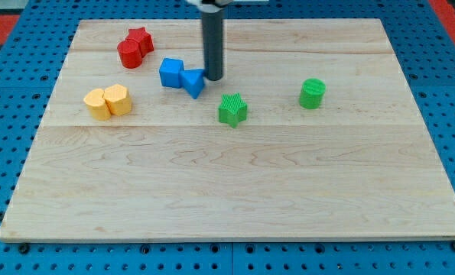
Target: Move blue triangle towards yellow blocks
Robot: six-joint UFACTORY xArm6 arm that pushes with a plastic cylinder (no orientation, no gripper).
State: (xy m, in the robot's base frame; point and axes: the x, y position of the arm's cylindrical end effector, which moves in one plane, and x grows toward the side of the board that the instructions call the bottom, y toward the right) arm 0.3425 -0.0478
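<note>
The blue triangle (193, 82) lies on the wooden board (235, 191), touching a blue cube (171, 72) on its left. Two yellow blocks, one rounded (97, 104) and one next to it (118, 99), sit touching each other toward the view's left, below and left of the blue pair. My tip (212, 79) stands at the triangle's right edge, touching or almost touching it; the dark rod rises to the view's top.
Two red blocks (135, 46) sit together at the view's upper left. A green star-shaped block (232, 109) lies just below and right of the tip. A green cylinder (313, 93) stands further right. A blue pegboard (5, 114) surrounds the board.
</note>
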